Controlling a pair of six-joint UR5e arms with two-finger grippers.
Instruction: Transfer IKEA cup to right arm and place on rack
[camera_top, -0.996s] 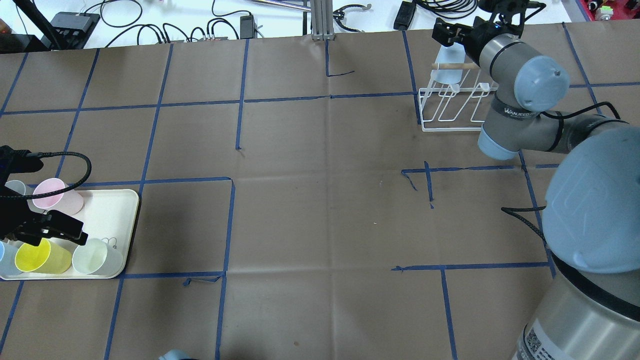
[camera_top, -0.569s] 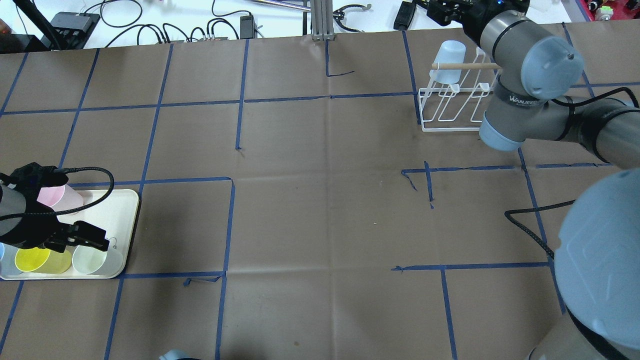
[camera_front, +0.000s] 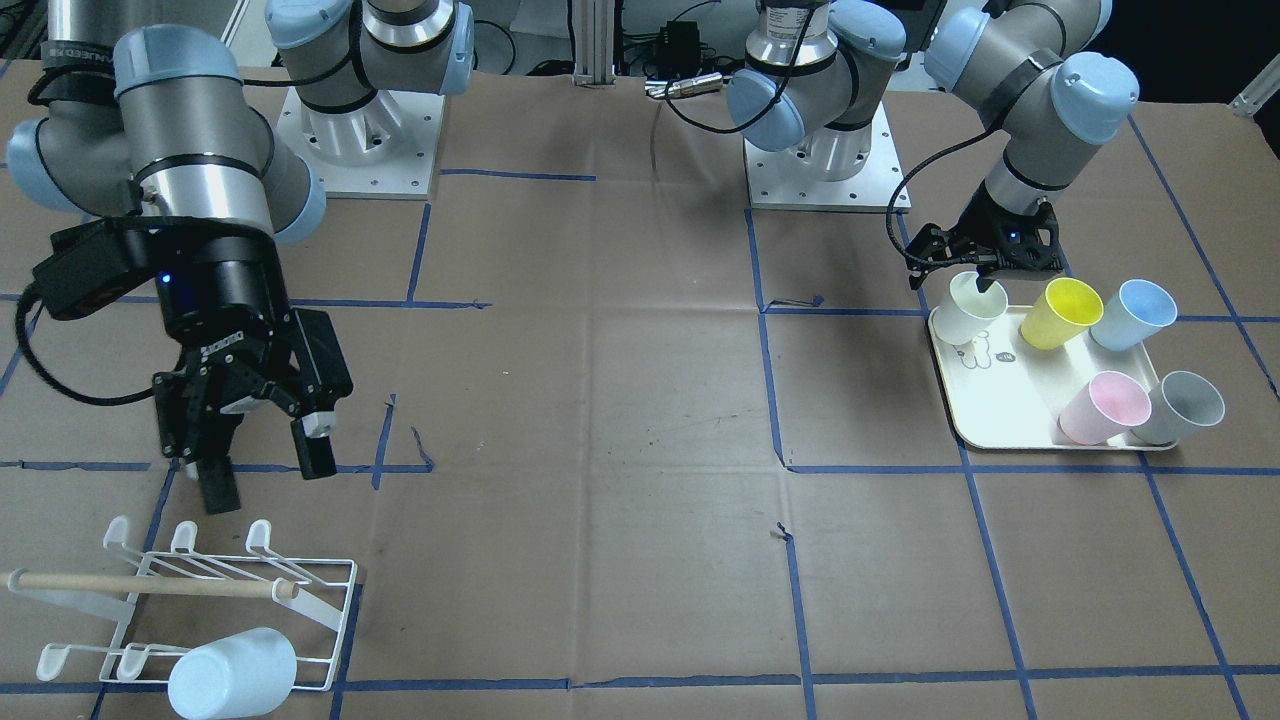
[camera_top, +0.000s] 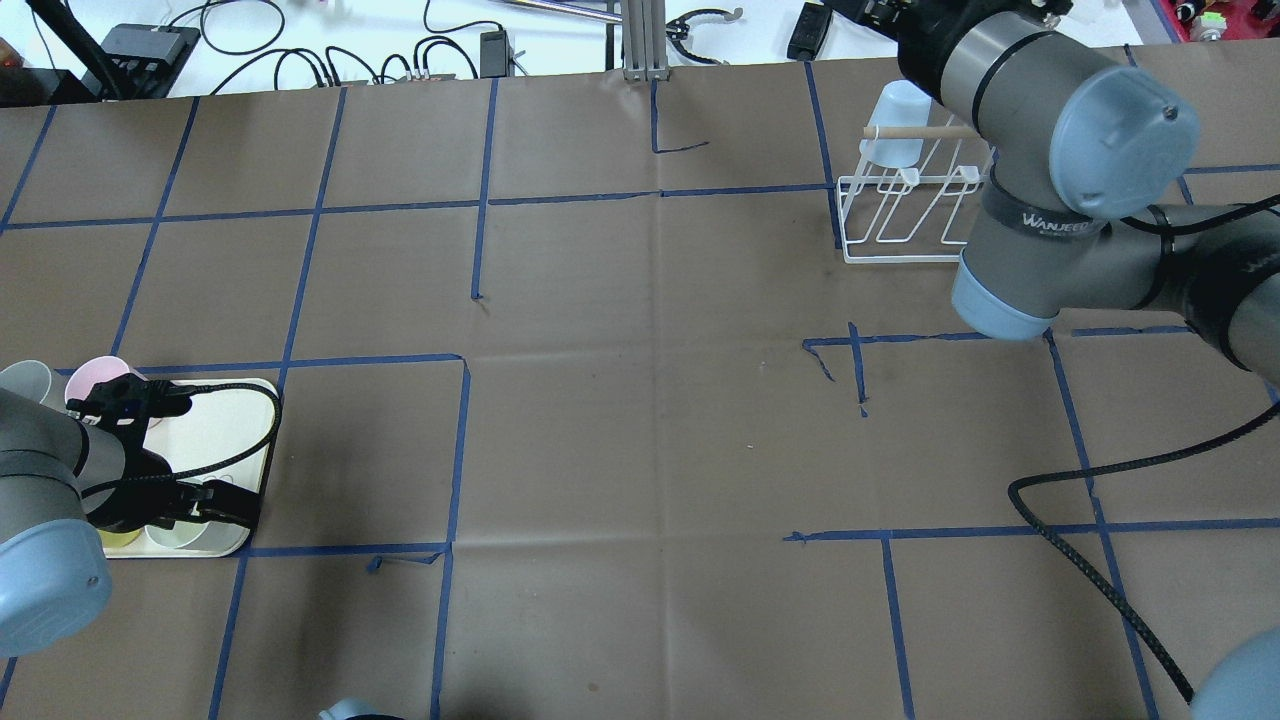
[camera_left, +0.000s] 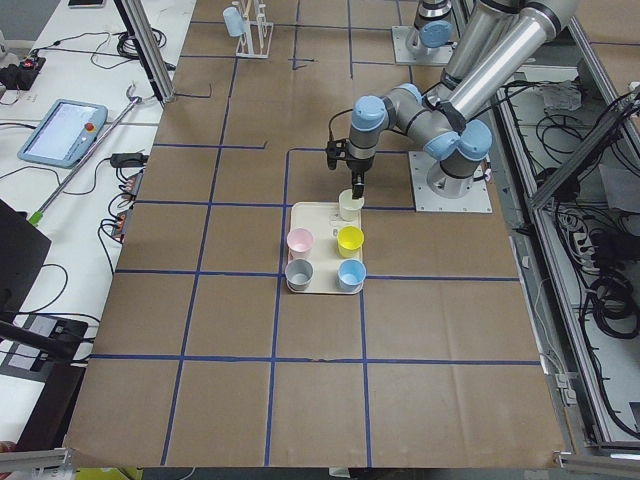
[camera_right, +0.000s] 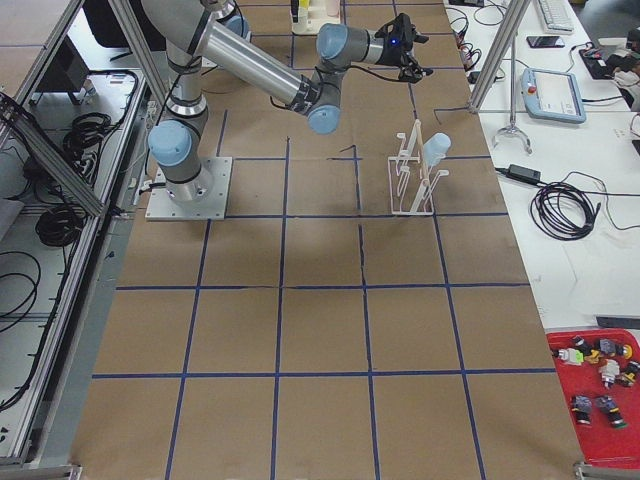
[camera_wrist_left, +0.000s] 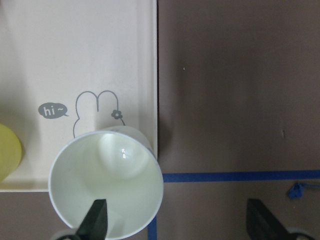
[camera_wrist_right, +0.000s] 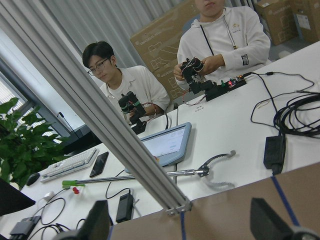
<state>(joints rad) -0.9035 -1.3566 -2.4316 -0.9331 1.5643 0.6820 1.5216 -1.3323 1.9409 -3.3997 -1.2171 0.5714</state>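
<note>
The IKEA cup (camera_wrist_left: 106, 185), pale and greenish-white, stood mouth-up at a corner of the cream tray (camera_front: 1010, 425), beside a small rabbit drawing (camera_wrist_left: 95, 112) and near the yellow cup (camera_front: 1062, 312). The left gripper (camera_front: 978, 270) hung over it with its fingers (camera_wrist_left: 97, 220) spread wide. One was still above the cup's mouth and the other was well outside over the bench (camera_top: 640, 400), so the cup wall lay below the gap between them and nothing was gripped yet. It looked like thin, smooth plastic: probably very light, a little springy and slippery, so a gentle pinch on the rim wall should hold it without buckling. That would leave the base and far wall free for the hand-over. The right gripper (camera_front: 267, 478) hovered near the rack (camera_front: 200, 575) with its fingers apart and empty. On the rack, one pale blue cup (camera_front: 232, 672) sat on a prong.
</note>
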